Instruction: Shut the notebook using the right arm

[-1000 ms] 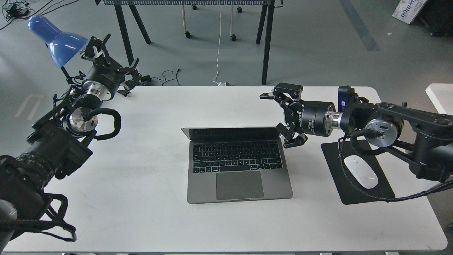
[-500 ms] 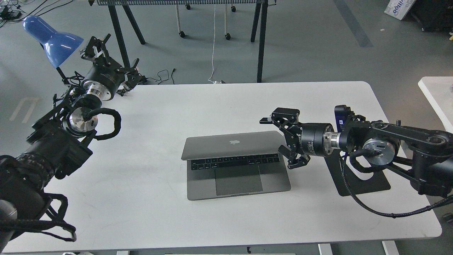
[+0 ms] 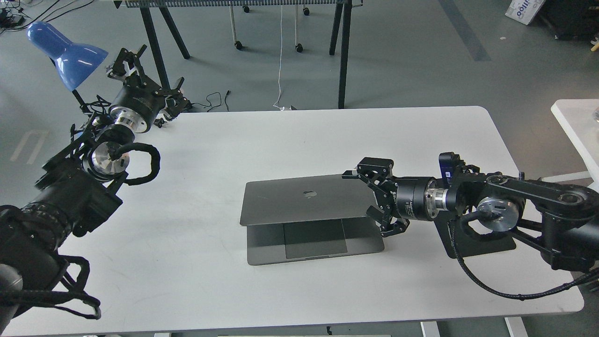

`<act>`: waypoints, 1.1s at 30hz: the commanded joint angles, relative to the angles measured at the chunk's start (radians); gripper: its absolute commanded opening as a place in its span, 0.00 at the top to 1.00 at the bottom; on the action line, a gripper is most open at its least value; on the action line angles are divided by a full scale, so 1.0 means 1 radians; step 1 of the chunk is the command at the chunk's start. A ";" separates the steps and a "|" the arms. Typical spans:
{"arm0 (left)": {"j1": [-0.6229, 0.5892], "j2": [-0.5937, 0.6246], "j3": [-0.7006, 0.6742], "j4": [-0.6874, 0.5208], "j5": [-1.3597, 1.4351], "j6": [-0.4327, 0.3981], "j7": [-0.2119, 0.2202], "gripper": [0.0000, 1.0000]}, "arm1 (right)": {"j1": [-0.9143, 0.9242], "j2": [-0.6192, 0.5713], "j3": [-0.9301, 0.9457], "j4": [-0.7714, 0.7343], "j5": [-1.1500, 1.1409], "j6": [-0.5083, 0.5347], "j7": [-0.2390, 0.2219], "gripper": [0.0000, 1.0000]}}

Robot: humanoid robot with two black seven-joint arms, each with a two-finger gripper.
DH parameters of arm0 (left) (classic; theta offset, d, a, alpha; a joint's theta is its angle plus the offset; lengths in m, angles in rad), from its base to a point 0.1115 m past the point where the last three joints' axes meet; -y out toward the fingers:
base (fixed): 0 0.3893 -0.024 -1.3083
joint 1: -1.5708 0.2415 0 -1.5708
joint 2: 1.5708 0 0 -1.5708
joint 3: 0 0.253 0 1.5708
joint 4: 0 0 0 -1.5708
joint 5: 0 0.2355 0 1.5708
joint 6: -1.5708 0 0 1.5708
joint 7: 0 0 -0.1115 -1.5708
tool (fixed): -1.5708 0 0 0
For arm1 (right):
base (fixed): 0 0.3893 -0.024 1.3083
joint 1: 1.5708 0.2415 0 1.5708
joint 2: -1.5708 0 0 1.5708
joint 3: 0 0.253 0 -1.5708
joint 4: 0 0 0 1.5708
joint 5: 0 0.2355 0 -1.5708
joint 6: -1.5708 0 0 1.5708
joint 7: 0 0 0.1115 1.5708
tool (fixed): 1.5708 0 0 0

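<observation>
The notebook is a grey laptop [image 3: 304, 201] lying in the middle of the white table [image 3: 210, 281]. Its lid is tilted about halfway down over the keyboard, logo facing up; only the trackpad strip [image 3: 316, 238] still shows. My right gripper [image 3: 376, 201] is open, with its fingers spread at the lid's right edge, the upper finger [image 3: 360, 175] on the lid's top corner. My left gripper [image 3: 127, 63] is raised beyond the table's far left corner, away from the laptop; its fingers look spread open and hold nothing.
A blue desk lamp [image 3: 63, 51] stands at the far left beside my left gripper. A black mouse pad [image 3: 477, 238] lies under my right arm. Black table legs [image 3: 344, 51] and cables are on the floor behind. Another white table's edge [image 3: 578, 124] is at the far right.
The lid has swung from upright to about halfway down over the keyboard. My right gripper has moved down and toward me with the lid. The left arm has not moved.
</observation>
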 commanded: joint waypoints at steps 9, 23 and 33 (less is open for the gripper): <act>0.000 0.000 0.000 0.000 0.000 0.000 -0.001 0.00 | -0.104 0.031 0.001 -0.015 -0.050 -0.003 0.001 0.00; 0.000 0.000 0.000 0.000 0.000 0.000 -0.001 0.00 | -0.164 0.121 0.018 -0.114 -0.084 -0.006 0.011 0.00; 0.000 0.001 0.000 0.000 0.000 0.000 -0.001 0.00 | -0.179 0.114 0.017 -0.107 -0.084 -0.006 0.012 0.00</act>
